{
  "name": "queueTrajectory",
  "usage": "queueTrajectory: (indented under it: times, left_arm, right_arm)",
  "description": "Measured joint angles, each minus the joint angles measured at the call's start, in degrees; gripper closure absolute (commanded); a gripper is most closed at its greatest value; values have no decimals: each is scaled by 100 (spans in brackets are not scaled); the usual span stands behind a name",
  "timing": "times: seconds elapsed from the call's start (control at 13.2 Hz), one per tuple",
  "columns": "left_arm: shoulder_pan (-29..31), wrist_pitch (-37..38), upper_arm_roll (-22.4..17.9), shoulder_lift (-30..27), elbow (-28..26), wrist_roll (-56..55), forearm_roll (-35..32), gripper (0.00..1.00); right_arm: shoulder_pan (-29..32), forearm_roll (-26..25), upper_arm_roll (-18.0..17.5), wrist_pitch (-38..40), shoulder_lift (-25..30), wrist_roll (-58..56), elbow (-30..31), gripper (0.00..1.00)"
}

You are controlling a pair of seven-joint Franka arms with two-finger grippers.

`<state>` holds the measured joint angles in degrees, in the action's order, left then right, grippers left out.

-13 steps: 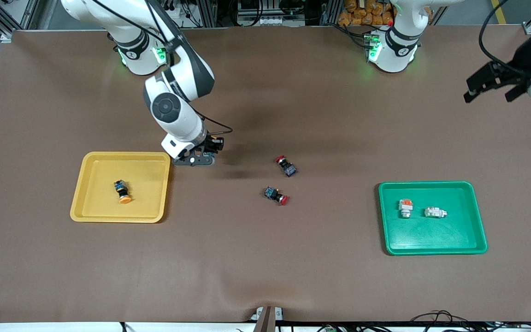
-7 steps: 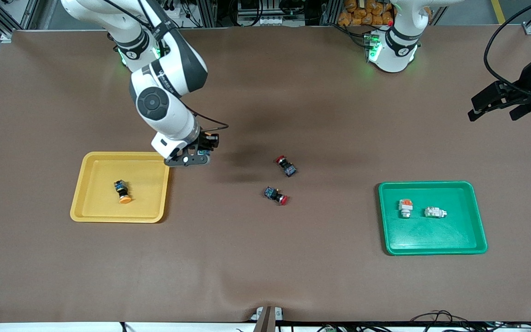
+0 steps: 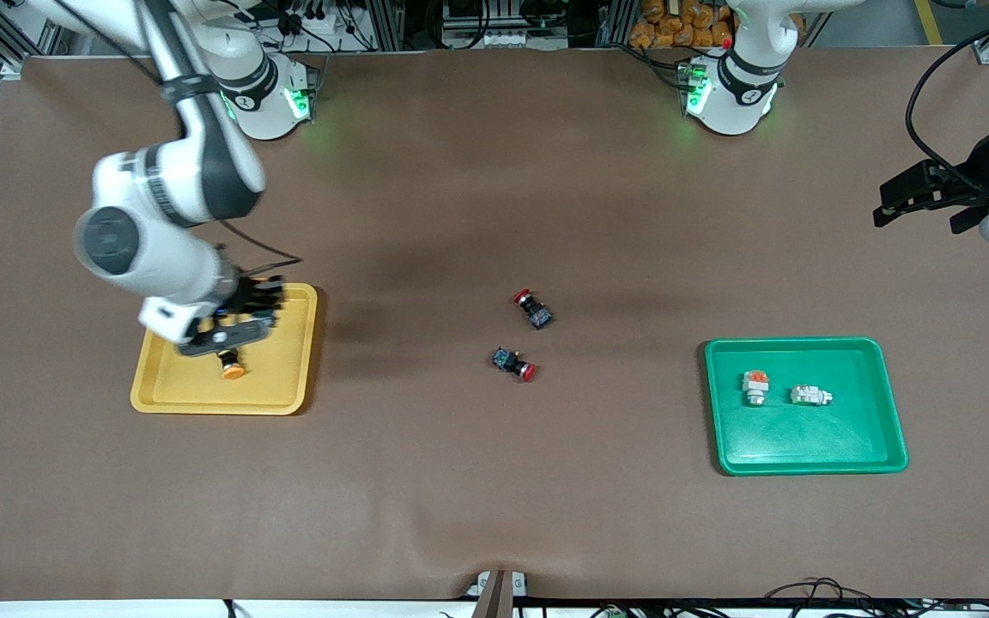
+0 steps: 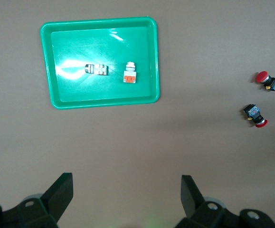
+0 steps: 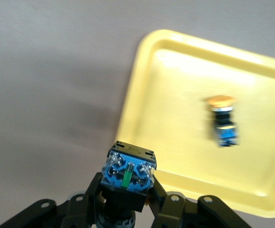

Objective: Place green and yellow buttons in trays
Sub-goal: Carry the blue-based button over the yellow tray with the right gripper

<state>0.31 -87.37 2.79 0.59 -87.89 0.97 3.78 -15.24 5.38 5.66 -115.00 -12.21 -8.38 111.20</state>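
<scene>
Yellow plastic marks the tray (image 3: 284, 390) at the right arm's end of the table, and the right gripper (image 3: 221, 336) hangs over it, its fingers clamped on a blue-bodied push-button switch (image 5: 129, 173). A second switch with a yellow-orange cap (image 3: 232, 370) lies inside that tray, partly hidden under the gripper in the front view. The green tray (image 3: 803, 451) sits toward the left arm's end and holds two white-grey switches, one with an orange bit (image 3: 754, 384) and one beside it (image 3: 810, 395), apart from each other. Two red-capped switches (image 3: 532, 308) (image 3: 515, 362) lie on the brown table (image 3: 494, 481) between the trays. The left gripper (image 3: 924, 202) waits in the air over bare table at its arm's end, fingers spread apart.
</scene>
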Motion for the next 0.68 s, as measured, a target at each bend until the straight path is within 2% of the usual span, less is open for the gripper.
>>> queueTrajectory:
  times: [0.15, 0.38, 0.53, 0.68]
  left_arm:
    - [-51, 0, -24, 0, 0, -70, -4, 0]
    - [-53, 0, -28, 0, 3, -84, -4, 0]
    - [-53, 0, -31, 0, 9, -90, -5, 0]
    - [-53, 0, -34, 0, 32, -106, -35, 0]
  right_arm:
    - [310, -1, 4, 142, 66, -412, -6, 100]
    - [378, -2, -9, 68, 66, -526, 4, 100]
    - [378, -5, -29, -253, -78, -542, 62, 100]
    - [378, -7, -32, -803, -445, -685, 125, 100]
